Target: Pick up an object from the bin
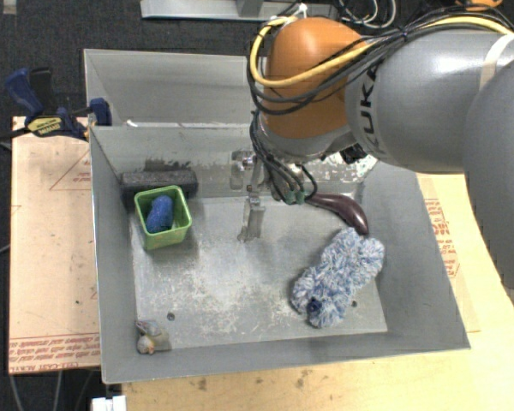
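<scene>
1. The claw (251,232) hung low over bare floor near the middle of the bin (111,255). I saw nothing in it, and honestly couldn't tell if it was apart or together
2. Closest stuff was a dark purple curved piece (347,210) just to its right, and to its left a green tub (173,235) with a blue lump (160,212) inside
3. Further out were a fluffy blue-and-white duster (338,274) at front right, a dark brush (158,177) behind the tub, and a small tan scrap (152,341) in the front-left corner
4. What could go wrong, my guess: closing right there would grab only air, and the duster looked floppy enough to slip or snag
5. Count: one of each, six things total
</scene>
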You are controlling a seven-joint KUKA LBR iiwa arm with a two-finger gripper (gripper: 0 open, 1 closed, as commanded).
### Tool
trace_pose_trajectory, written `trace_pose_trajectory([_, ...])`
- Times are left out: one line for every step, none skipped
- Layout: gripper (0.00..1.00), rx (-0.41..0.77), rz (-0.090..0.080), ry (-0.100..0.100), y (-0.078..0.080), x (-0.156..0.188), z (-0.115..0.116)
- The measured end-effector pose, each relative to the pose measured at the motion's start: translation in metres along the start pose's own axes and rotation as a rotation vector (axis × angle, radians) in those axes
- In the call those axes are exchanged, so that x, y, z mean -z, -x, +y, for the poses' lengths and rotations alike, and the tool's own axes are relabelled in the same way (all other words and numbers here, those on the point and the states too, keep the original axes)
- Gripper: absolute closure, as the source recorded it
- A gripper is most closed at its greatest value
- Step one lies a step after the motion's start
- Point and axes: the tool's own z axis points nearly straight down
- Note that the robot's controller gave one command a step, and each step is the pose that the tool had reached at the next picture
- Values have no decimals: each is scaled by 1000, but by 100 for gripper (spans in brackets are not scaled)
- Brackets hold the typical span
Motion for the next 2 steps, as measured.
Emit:
trace_pose_trajectory([0, -2, -8, 1, 1, 5, -1])
trace_pose_trajectory([0, 106, -11, 0, -1, -41, 29])
